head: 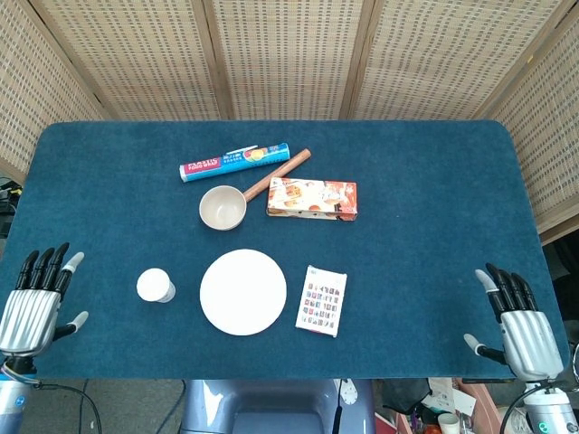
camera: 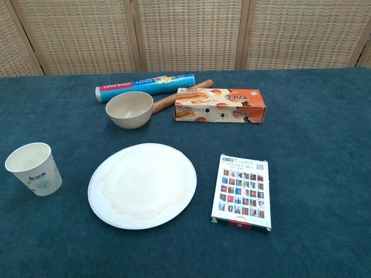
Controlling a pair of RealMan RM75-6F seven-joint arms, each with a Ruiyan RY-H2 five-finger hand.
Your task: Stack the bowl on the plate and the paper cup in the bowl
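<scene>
The blue worktop [head: 434, 181] is carrying everything. The white plate [camera: 142, 185] is lying near the front, the beige bowl [camera: 129, 109] is sitting behind it, and the paper cup [camera: 34, 168] is standing to its left. The left hand [head: 34, 307] and right hand [head: 524, 330] are hovering at the front corners, fingers spread, holding nothing. The bowl is looking rigid and light, best taken by its rim; the cup would probably crush, so hold its wall gently.
</scene>
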